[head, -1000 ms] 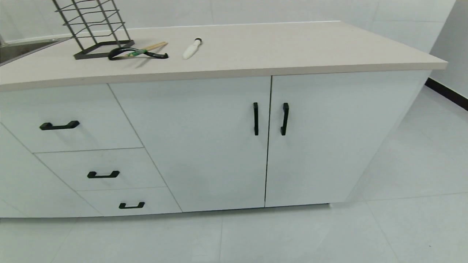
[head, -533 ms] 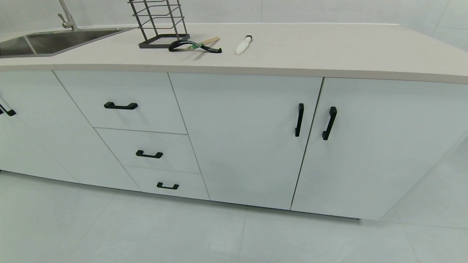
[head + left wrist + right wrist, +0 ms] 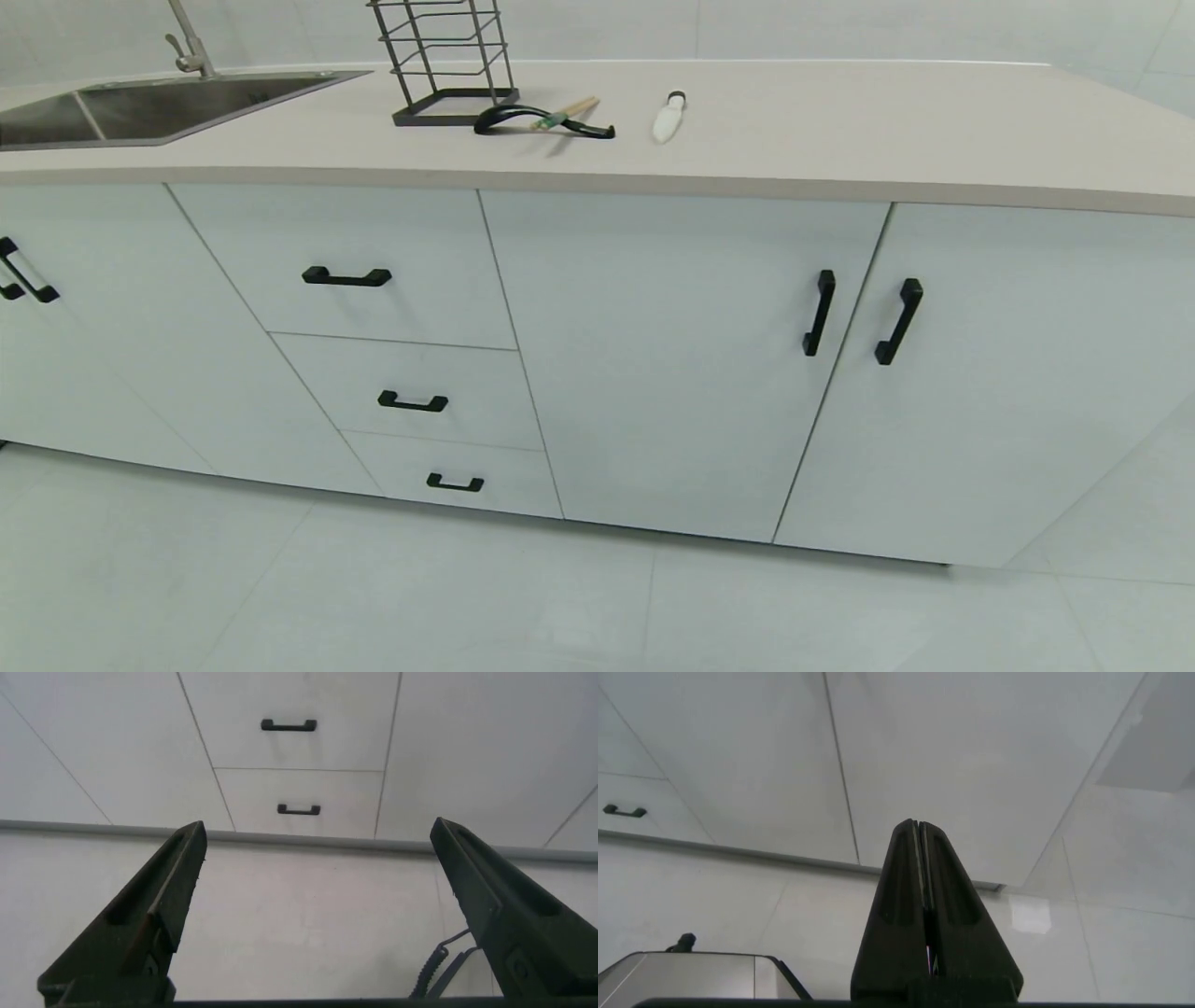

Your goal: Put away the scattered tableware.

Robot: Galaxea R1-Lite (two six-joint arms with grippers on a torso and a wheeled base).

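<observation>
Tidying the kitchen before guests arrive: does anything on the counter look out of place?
Yes. A black utensil and wooden chopsticks lie overlapping right beside the wire rack, and a white utensil lies loose a little apart on the counter. Nothing looks spilled or broken.

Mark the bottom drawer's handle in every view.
Head view: bottom drawer handle, lowest of three, near the floor.
Left wrist view: bottom drawer handle, just above the cabinet base.
Right wrist view: probably the bottom drawer handle, just above the cabinet base.
Shared landmark: cabinet base meeting the floor.
</observation>
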